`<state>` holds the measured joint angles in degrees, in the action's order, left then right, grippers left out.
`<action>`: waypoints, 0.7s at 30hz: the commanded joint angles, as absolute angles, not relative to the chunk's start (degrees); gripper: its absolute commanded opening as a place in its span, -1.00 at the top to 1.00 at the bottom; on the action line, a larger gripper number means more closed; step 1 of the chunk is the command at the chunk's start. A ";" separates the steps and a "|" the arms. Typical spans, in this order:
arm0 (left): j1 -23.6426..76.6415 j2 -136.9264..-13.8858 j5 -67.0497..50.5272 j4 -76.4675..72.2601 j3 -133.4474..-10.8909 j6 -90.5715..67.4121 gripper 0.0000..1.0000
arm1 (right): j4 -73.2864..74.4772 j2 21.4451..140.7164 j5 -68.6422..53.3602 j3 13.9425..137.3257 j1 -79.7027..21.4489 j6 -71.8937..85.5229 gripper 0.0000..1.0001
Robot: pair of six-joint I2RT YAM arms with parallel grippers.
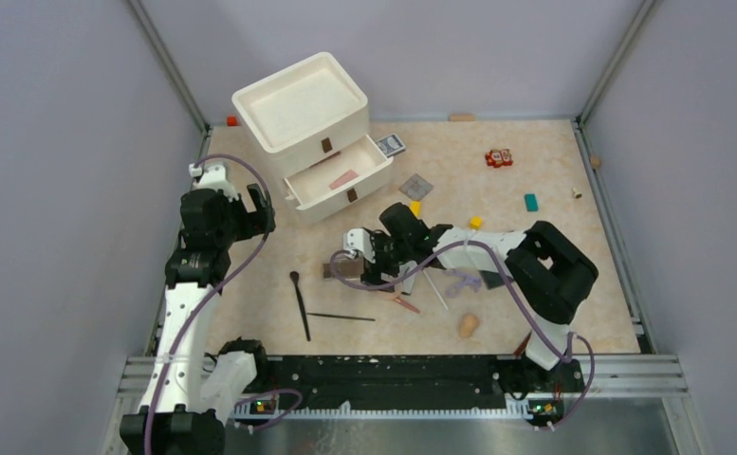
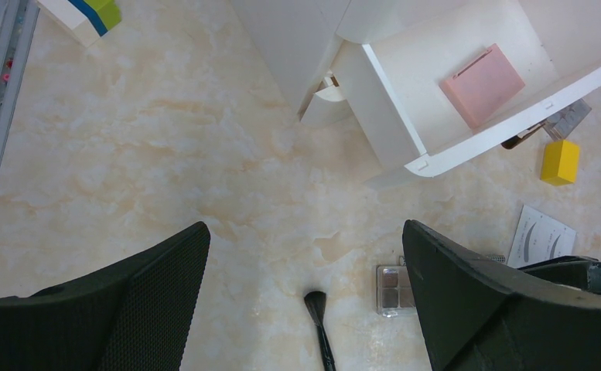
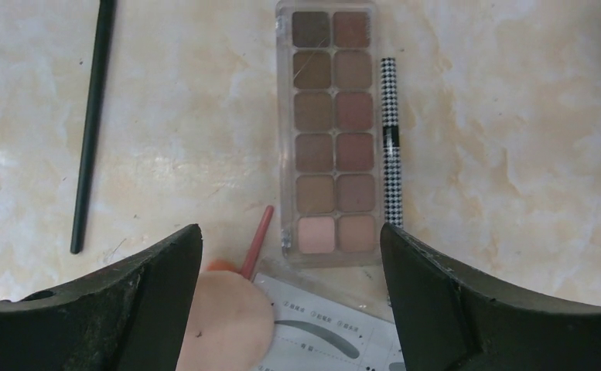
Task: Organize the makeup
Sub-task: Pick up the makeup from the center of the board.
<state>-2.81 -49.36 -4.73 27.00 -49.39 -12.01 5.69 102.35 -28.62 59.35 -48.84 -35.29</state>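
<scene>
My right gripper (image 3: 291,236) (image 1: 359,254) hangs open over makeup lying on the table. Below it are a brown eyeshadow palette (image 3: 332,131) (image 1: 343,271), a checkered pencil (image 3: 390,139), a red pencil (image 3: 257,243), a white eyebrow card (image 3: 336,332) and a peach puff (image 3: 227,321) beside its left finger. Further left lies a thin black brush (image 3: 92,131) (image 1: 300,303). My left gripper (image 2: 305,228) (image 1: 258,213) is open and empty near the open drawer (image 2: 382,116), which holds a pink compact (image 2: 483,83) (image 1: 343,178). A peach sponge (image 1: 468,325) and a purple curler (image 1: 463,281) lie to the right.
The white drawer unit (image 1: 298,100) stands at the back left. Two yellow blocks (image 1: 414,207) (image 1: 475,222), a teal block (image 1: 531,202), a patterned card box (image 1: 391,144) and a red item (image 1: 498,158) are scattered behind. A second black brush (image 1: 340,317) lies near the front.
</scene>
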 commanded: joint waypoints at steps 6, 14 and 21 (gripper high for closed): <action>-3.16 -48.69 -5.21 24.47 -49.94 -11.51 -0.98 | -0.81 106.32 -29.25 63.52 -48.44 -34.46 -0.68; -3.25 -48.48 -5.09 24.44 -49.97 -11.51 -0.98 | -0.18 110.57 -30.57 67.31 -48.45 -35.09 -0.68; -3.27 -48.52 -5.26 24.43 -49.97 -11.51 -0.98 | 1.93 112.17 -33.19 67.78 -48.43 -34.71 -0.65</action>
